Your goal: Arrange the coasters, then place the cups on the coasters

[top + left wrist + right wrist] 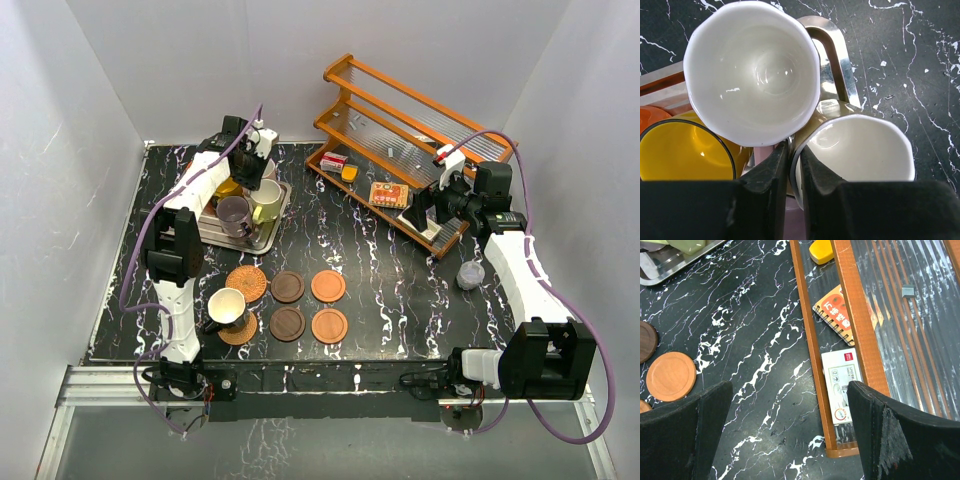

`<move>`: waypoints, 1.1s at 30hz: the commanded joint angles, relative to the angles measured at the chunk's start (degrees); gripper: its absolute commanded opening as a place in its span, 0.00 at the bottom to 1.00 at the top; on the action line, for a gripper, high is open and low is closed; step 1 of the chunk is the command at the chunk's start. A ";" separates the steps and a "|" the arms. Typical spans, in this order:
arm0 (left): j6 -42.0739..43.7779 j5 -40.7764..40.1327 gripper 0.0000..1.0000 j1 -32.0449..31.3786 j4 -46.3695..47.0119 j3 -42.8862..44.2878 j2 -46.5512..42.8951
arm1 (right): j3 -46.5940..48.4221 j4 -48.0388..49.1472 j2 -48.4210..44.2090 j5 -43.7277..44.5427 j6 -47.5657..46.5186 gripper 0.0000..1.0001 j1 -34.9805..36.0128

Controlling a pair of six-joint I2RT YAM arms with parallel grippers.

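Note:
Six coasters lie in two rows near the front: woven tan [246,283], dark brown [288,287], orange-brown [328,286], dark brown [287,324], orange-brown [330,325], and a woven one [238,332] bearing the black cup [226,307]. The other cups crowd a metal tray [275,236]. My left gripper [794,150] is shut on the rim of the pale yellow-green cup [860,150], one finger inside it and one outside. The cream-pink cup [752,70], yellow cup [680,155], orange cup [650,117] and lilac cup [235,212] stand beside it. My right gripper [790,390] hangs open and empty by the rack.
A wooden two-tier rack [400,130] stands at the back right with small boxes and a notebook [840,315] on its lower shelf. A small translucent grey cup [470,273] sits near the right arm. White walls close in the table on three sides.

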 commanded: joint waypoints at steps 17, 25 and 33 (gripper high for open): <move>1.45 11.73 0.00 -0.64 -3.22 2.16 -9.87 | -0.74 3.41 0.04 -0.33 -1.01 0.98 -0.48; 3.77 18.72 0.00 -0.83 -7.52 -1.19 -18.32 | -0.72 3.41 0.12 -0.51 -1.01 0.98 -0.48; 9.39 25.01 0.00 -3.99 -12.27 -10.05 -28.74 | -0.69 3.36 0.14 -0.61 -0.92 0.98 -0.66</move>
